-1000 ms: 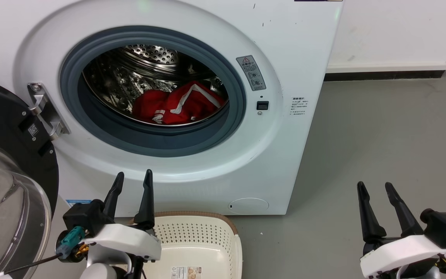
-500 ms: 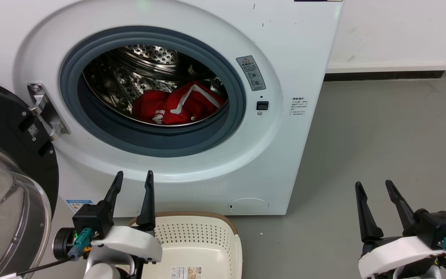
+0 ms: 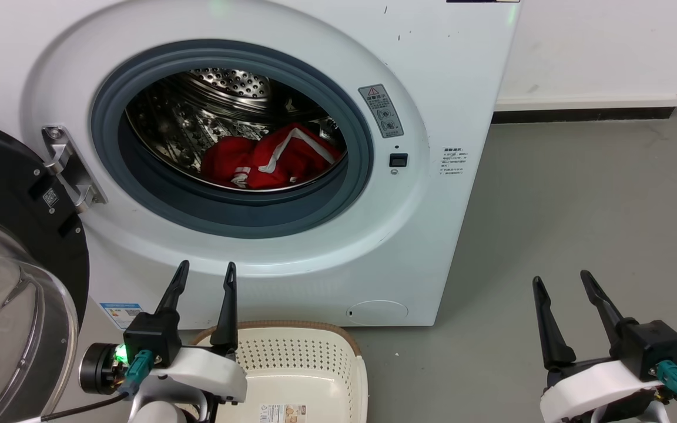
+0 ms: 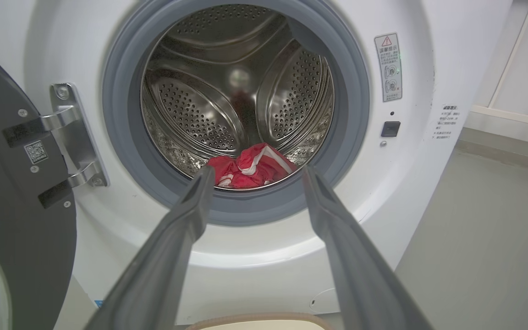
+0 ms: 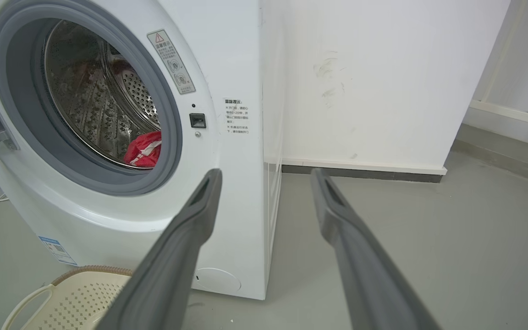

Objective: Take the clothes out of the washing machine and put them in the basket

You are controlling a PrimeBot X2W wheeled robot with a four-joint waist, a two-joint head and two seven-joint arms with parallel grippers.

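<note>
1. Clothes (image 3: 268,161), red with white stripes, lie bunched low in the steel drum (image 3: 197,123) of the washing machine (image 3: 432,247), toward the right side of the round opening.
2. Its door (image 3: 15,194) is swung wide open at my left, with its dark inner face and clear bowl turned toward me, hanging on a metal hinge (image 3: 71,167).
3. My left gripper (image 3: 207,265) hangs before the machine's white front, just below the grey porthole rim (image 3: 233,220); its two dark fingers stand apart and grip nothing.
4. Along those fingers, in the left wrist view, the clothes sit framed between the two tips but well beyond them, deep inside the drum.
5. My right gripper (image 3: 559,276) is well off to the right of the machine, over bare grey floor (image 3: 579,194); its fingers are spread too, with nothing between them.
6. The basket (image 3: 291,352), cream with perforated sides and a brown rim, stands on the floor close against the machine's foot, just beside my left gripper; a paper label (image 3: 282,413) lies on its bottom.
</note>
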